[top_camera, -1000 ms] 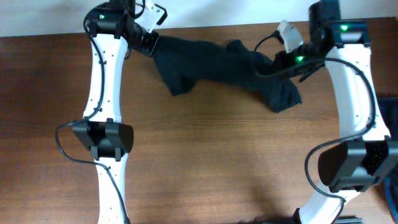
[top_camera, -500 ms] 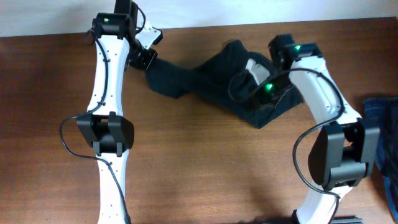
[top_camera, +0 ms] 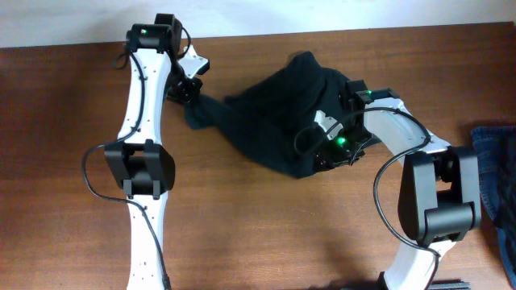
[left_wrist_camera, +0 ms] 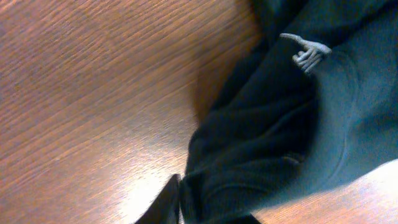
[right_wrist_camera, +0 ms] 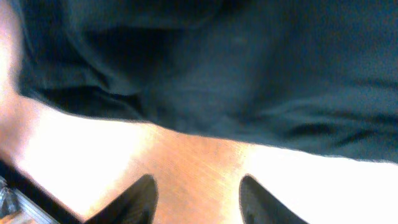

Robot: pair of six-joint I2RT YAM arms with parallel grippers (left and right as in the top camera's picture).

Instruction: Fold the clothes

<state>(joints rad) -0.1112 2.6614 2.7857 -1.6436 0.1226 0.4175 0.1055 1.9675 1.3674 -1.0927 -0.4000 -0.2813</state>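
Observation:
The clothes, a black T-shirt (top_camera: 274, 113), lie bunched on the brown table (top_camera: 242, 225), with a narrow part stretching left. My left gripper (top_camera: 184, 89) is at that left end. In the left wrist view its jaws (left_wrist_camera: 208, 211) have dark fabric (left_wrist_camera: 273, 137) packed between them, and a small white mark (left_wrist_camera: 306, 51) shows on the cloth. My right gripper (top_camera: 326, 153) is at the shirt's front right edge. In the right wrist view it (right_wrist_camera: 196, 186) stands open over bare wood, with the shirt's hem (right_wrist_camera: 236, 74) just beyond the fingertips (right_wrist_camera: 146, 190).
A blue denim garment (top_camera: 493, 161) lies at the table's right edge. The pale wall runs along the table's far edge (top_camera: 322, 34). Bare wood (top_camera: 266, 234) spreads in front of the shirt between the two arms.
The right gripper carried its end of the shirt left and toward the front, then opened and let it go. The shirt went from stretched out to bunched. The left gripper shifted slightly toward the front.

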